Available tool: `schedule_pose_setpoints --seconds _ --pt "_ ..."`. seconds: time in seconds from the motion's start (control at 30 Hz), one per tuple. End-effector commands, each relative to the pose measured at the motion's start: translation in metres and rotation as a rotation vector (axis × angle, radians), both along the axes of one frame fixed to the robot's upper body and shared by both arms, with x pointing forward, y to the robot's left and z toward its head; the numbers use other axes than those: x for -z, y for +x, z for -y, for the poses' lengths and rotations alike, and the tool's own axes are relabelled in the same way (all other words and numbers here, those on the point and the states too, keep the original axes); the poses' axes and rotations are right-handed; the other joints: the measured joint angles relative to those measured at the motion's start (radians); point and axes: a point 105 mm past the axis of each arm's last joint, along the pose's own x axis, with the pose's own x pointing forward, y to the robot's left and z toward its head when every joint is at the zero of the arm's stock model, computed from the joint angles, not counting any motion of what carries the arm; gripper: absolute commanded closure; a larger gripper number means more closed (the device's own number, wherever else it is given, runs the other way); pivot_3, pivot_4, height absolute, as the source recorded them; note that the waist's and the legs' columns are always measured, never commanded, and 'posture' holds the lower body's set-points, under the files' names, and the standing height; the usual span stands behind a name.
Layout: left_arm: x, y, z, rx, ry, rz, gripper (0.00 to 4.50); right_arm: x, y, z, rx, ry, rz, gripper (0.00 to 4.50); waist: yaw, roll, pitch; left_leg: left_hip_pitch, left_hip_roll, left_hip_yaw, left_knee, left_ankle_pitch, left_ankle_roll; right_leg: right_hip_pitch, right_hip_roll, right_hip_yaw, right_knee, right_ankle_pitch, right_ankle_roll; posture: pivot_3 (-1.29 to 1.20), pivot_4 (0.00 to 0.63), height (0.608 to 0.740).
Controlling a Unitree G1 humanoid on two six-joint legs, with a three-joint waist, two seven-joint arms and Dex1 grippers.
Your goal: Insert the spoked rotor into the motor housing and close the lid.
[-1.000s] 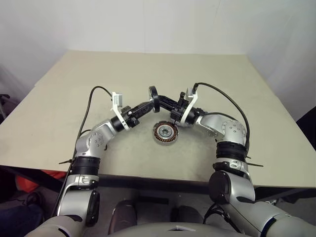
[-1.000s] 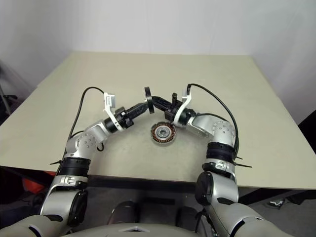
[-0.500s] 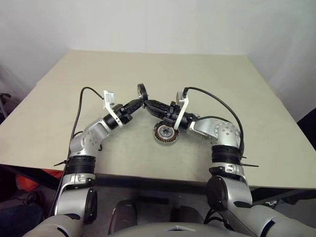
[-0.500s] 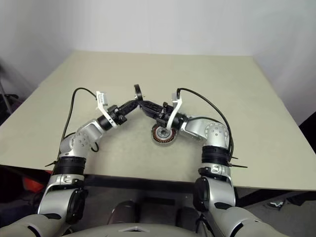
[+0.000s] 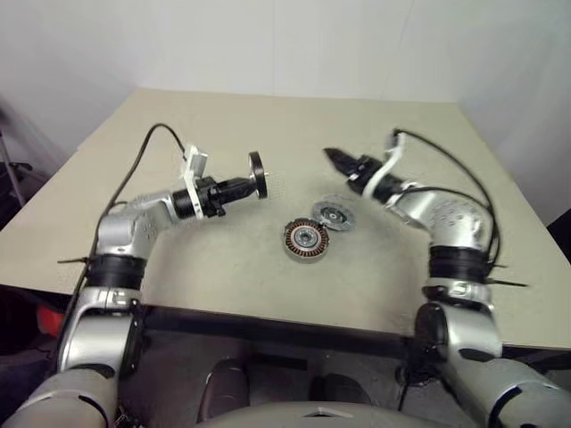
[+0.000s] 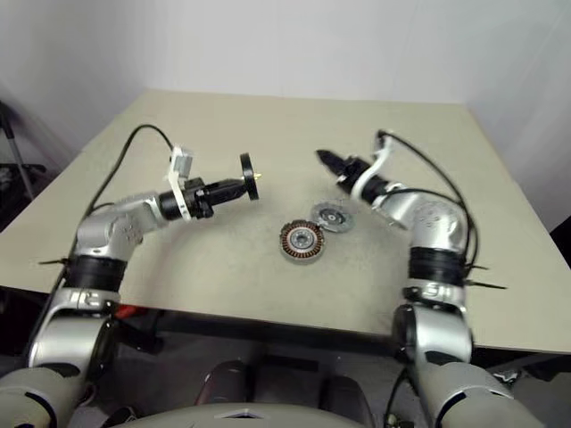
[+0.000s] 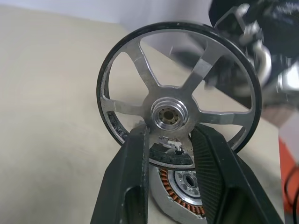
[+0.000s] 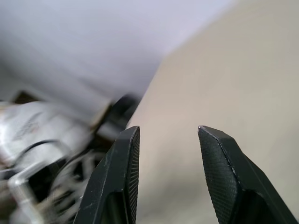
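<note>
The spoked rotor [image 5: 257, 174], black-rimmed with silver spokes, stands on edge in the air over the left half of the table. My left gripper [image 5: 243, 186] is shut on it, and in the left wrist view the fingers [image 7: 135, 158] pinch the rotor [image 7: 140, 60] just below its hub. The motor housing [image 5: 306, 240], with copper windings around a silver centre, lies flat on the table. The small grey lid [image 5: 333, 215] lies right beside it, on the far right side. My right gripper [image 5: 334, 158] hovers beyond the lid, open, with nothing between its fingers [image 8: 124, 163].
The beige table [image 5: 223, 116] stretches wide around the parts, with a white wall behind its far edge. Black cables loop from both wrists. The near table edge runs a short way in front of the housing.
My right gripper has let go of the rotor, opened and swung off to the right. The left gripper has carried the rotor to the left. The lid has come into view.
</note>
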Motion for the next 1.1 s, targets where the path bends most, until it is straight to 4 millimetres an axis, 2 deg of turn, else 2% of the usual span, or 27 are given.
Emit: schedule_pose_setpoints --seconds 0.03,0.07,0.2,0.33,0.47,0.63,0.87,1.1 --pt "-0.002 -0.004 0.011 0.094 0.042 0.027 3.38 -0.007 -0.003 0.003 0.003 -0.223 0.135 2.47 -0.001 0.0 0.0 0.0 0.0 0.0 0.0 0.0 0.0 0.0 0.0 0.0 0.0 0.0 0.0 0.0 0.0 0.74" --pt "-0.002 -0.006 0.013 0.123 0.061 0.031 3.38 -0.004 -0.003 0.007 0.017 -0.299 0.154 2.47 -0.002 0.0 0.0 0.0 0.0 0.0 0.0 0.0 0.0 0.0 0.001 0.0 0.0 0.0 0.0 0.0 0.0 0.74" --pt "-0.008 -0.009 0.026 0.314 0.253 0.111 3.38 0.025 -0.005 0.036 0.062 -0.78 0.187 2.47 0.001 0.0 0.0 -0.002 0.0 -0.001 0.0 0.0 0.0 -0.001 0.001 -0.002 0.001 -0.001 -0.001 0.0 0.0 0.74" --pt "-0.012 -0.003 0.034 0.413 0.401 0.212 3.38 0.033 -0.011 0.039 0.053 -0.942 0.223 2.47 0.007 0.0 0.0 -0.002 0.0 -0.002 0.001 0.001 0.002 -0.001 0.001 -0.001 0.001 -0.001 -0.001 0.0 0.0 0.74" --pt "-0.013 0.003 0.049 0.508 0.54 0.353 3.38 0.036 -0.02 0.04 0.052 -0.996 0.249 2.47 0.013 0.0 0.0 -0.001 0.0 -0.002 0.001 0.001 0.003 -0.001 0.001 -0.001 0.001 -0.001 -0.001 0.0 0.0 0.74" --pt "-0.011 0.003 0.068 0.645 0.665 0.494 3.38 0.035 -0.023 0.053 0.124 -1.017 0.228 2.47 0.018 0.0 0.0 -0.003 0.001 -0.002 0.003 0.0 0.01 -0.001 0.0 -0.001 0.001 -0.001 -0.001 0.0 0.0 0.74" --pt "-0.005 0.007 0.088 0.715 0.763 0.585 3.38 0.036 -0.032 0.058 0.175 -1.005 0.209 2.47 0.02 0.0 0.0 -0.004 0.002 -0.002 0.01 -0.002 0.014 0.0 0.0 -0.002 0.003 -0.001 -0.001 0.0 0.0 0.74" --pt "0.003 0.011 0.103 0.77 0.926 0.753 3.38 0.037 -0.039 0.06 0.224 -0.984 0.194 2.47 0.023 0.0 0.0 -0.003 0.002 -0.004 0.015 -0.002 0.015 0.004 -0.001 -0.002 0.004 -0.002 -0.004 0.0 0.0 0.74"
